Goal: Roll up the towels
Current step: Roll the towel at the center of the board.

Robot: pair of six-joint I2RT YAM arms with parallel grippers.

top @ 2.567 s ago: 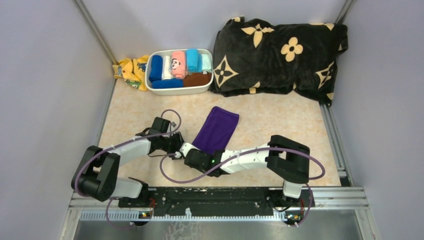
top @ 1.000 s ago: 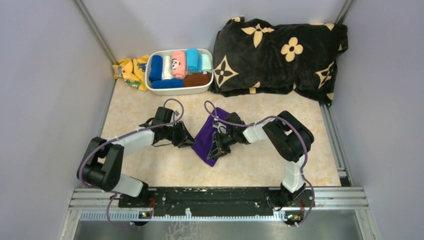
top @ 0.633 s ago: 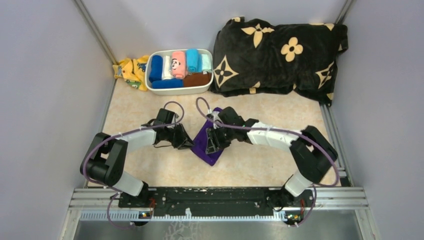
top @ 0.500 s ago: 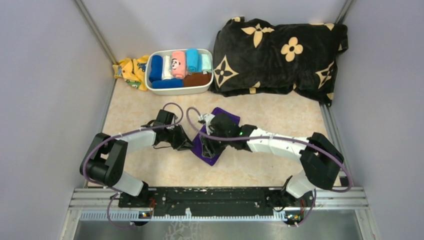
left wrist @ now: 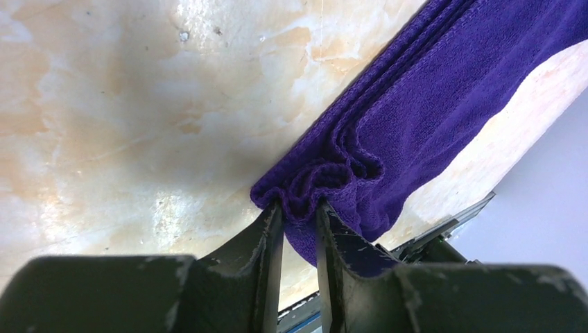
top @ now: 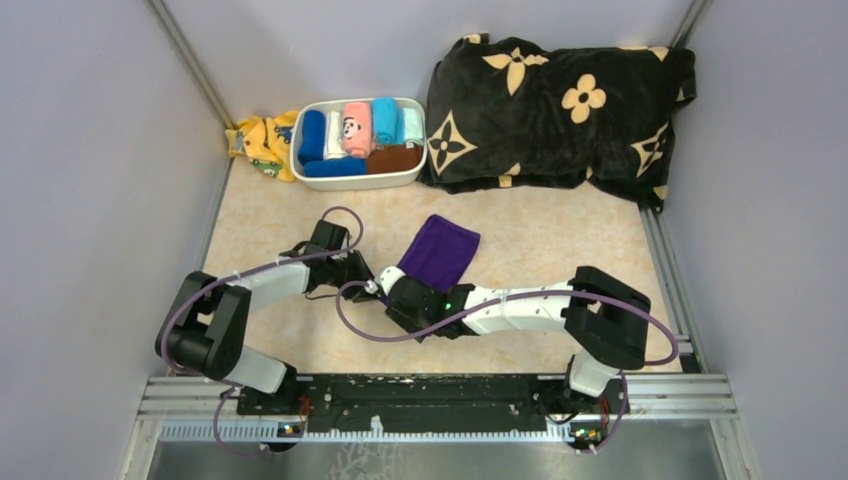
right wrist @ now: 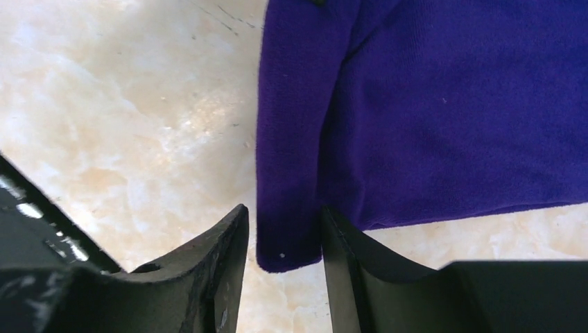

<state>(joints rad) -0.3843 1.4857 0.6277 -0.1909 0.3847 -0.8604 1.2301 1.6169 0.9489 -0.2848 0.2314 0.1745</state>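
Swung back low, the right pincer (right wrist: 284,232) straddles the near edge of the purple towel (top: 440,252) lying on the table (top: 280,215), clamped or not I cannot tell, while the left pincer (left wrist: 299,211) pinches its bunched corner alongside; rolling seems just starting, needing both to curl that end forward evenly.

top: overhead, wide | wrists: close, facing down | shared: purple towel (top: 440,252)

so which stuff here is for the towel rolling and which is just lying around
For the job: purple towel; left gripper and right gripper, both at the purple towel.
Lying about: yellow patterned cloth; black flowered blanket; rolls in the white bin.
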